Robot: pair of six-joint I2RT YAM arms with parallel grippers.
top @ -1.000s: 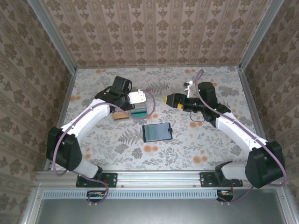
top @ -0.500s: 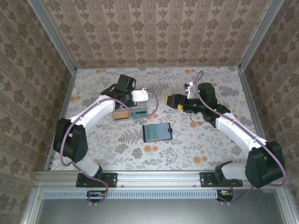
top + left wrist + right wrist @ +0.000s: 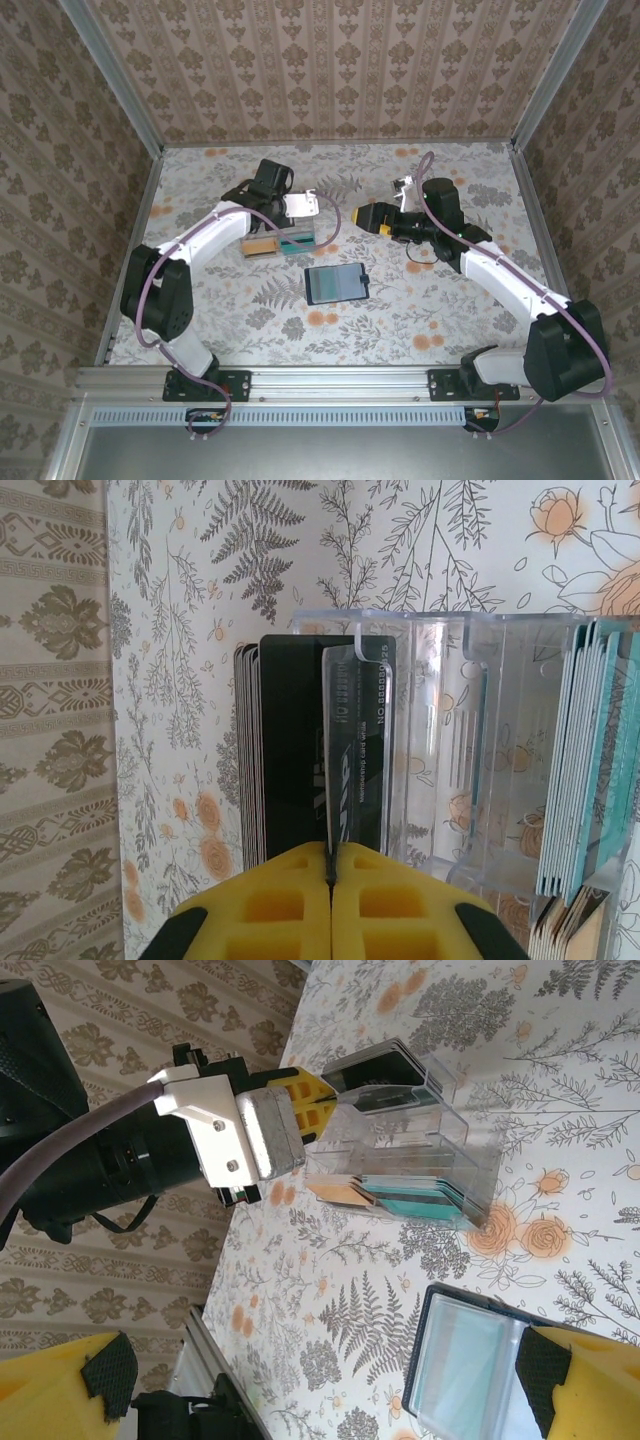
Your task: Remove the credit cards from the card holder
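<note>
Step in hand, as judged: a card is being filed into the tray.

At the back of the tray, the left gripper is closed on the near edge of a dark card, held upright. The card is partly inside the clear tray, just beside a dark stack and against a clear divider.

- The card should be kept parallel to the divider and pushed in until its far edge is seated.
- Only then should the jaws be opened, and only a little.
- The gripper should be retracted straight back along the card's plane, so the neighbouring stack is not dragged or tipped.

Teal cards are filed at the tray's right end, and orange-tan cards lie at the tray's left in the overhead view.

The card holder lies open and flat on the table, just near of the tray and between the arms. Whether cards are left in it cannot be told.

The right gripper is held above the table just right of the tray with its jaws wide apart and nothing in them. It should be kept clear until the left arm is out.

Writing: white print runs along the held card's edge, too small and rotated to be read reliably. No brand is legible elsewhere.
</note>
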